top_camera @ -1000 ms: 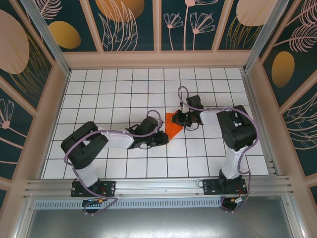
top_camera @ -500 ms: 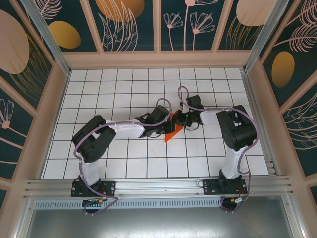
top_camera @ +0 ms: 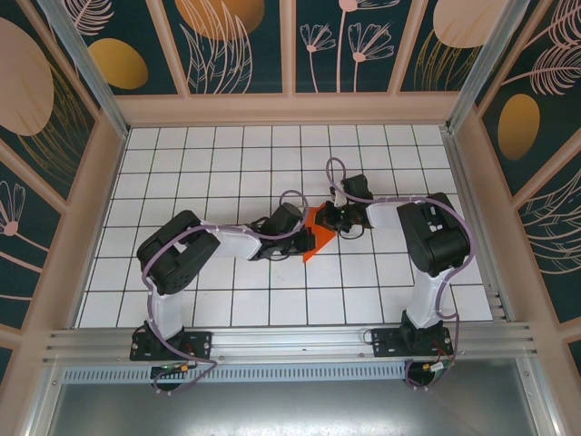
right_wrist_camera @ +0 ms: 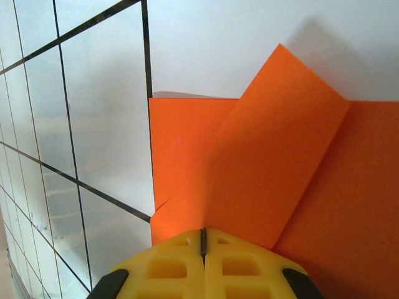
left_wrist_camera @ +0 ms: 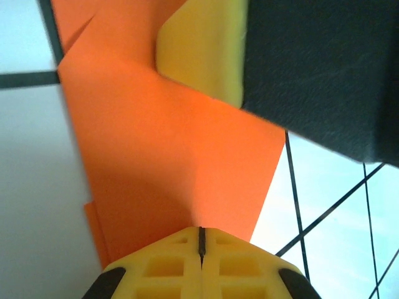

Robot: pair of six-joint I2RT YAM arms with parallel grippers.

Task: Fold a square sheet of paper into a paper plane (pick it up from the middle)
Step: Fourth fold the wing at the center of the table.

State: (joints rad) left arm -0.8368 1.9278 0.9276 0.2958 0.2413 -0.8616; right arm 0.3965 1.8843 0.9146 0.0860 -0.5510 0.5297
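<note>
On the white gridded table point(top_camera: 209, 173), the left arm reaches in from its base at the near left corner, elbow bent, forearm stretched rightward toward the centre. The left gripper point(top_camera: 302, 238) sits low at the left edge of the square sheet of paper point(top_camera: 318, 243). The left wrist camera shows its yellow fingertips point(left_wrist_camera: 168, 268) pressed together, with only a thin seam between them, right against the orange sheet. A faint crease runs up from that seam. Whether any paper is nipped between the tips or merely lies under them cannot be told from this angle.

The sheet, bright orange-red and already partly folded, lies near the middle of the table, a little right of centre, between the two grippers and touching both. Over the right wrist, one flap lies slanted across the flat layer beneath, its corner pointing away from the camera and casting a shadow on the white tile.

The right gripper point(top_camera: 334, 218) meets the sheet's upper right side. Its jaws are closed as well, tips together at the paper's edge, and one of its yellow pads point(left_wrist_camera: 199, 50) rests on the orange surface in the left wrist view. Behind it, the right arm bends back to its base at the near right corner.
</note>
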